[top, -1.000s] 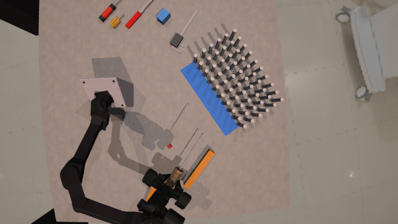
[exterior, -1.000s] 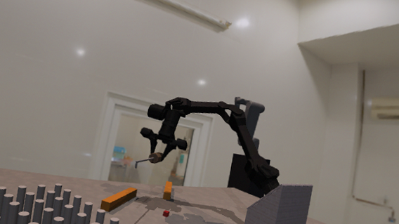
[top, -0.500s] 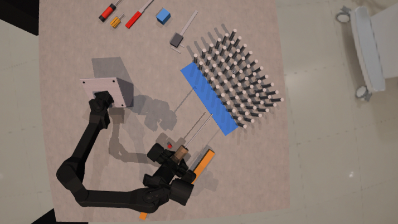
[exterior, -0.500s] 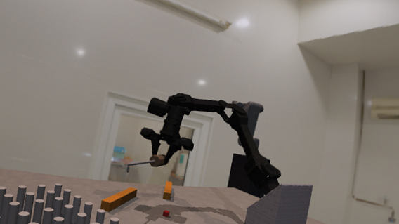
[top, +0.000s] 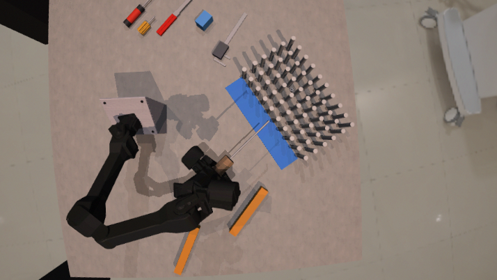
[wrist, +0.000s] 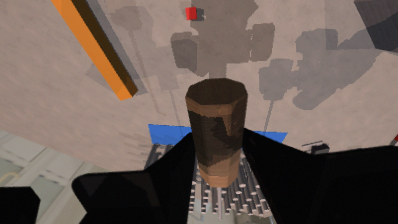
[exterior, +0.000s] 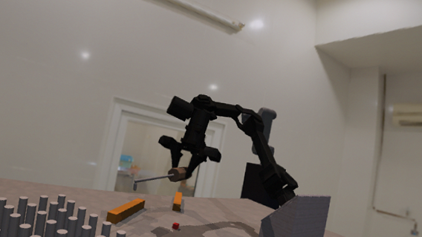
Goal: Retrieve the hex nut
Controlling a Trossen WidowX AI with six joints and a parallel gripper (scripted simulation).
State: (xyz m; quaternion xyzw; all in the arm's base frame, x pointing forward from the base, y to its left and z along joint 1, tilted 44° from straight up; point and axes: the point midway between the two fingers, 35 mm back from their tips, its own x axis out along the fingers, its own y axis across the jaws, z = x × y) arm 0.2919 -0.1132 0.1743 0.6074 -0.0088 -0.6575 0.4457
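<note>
From the top, the pincer [top: 223,166] is clamped on the brown handle of a hook tool [top: 224,164], held above the table [top: 87,52]. The tool's thin rod runs toward two o'clock, its tip over the far edge of the blue strip [top: 261,122]. Just past the strip, at two o'clock, stand the spacers [top: 296,97] in upright rows. A small dark speck deep among them may be the nut [top: 292,90] — too small to tell for sure. Two orange bars [top: 248,210] lie at five and six o'clock from the pincer. Screwdrivers [top: 133,15], a blue cube [top: 204,19] and a grey scraper [top: 223,47] sit along the twelve o'clock edge.

From the exterior, the pincer [exterior: 180,173] hangs well above the table, with the tool [exterior: 178,174] level and its rod pointing to nine o'clock, the end bent down. A tiny red cube [exterior: 175,226] lies on the table below.

At the wrist, the brown handle [wrist: 216,127] fills the centre between the dark fingers — the strip [wrist: 167,132] and spacers [wrist: 235,197] show behind it, at six o'clock.
</note>
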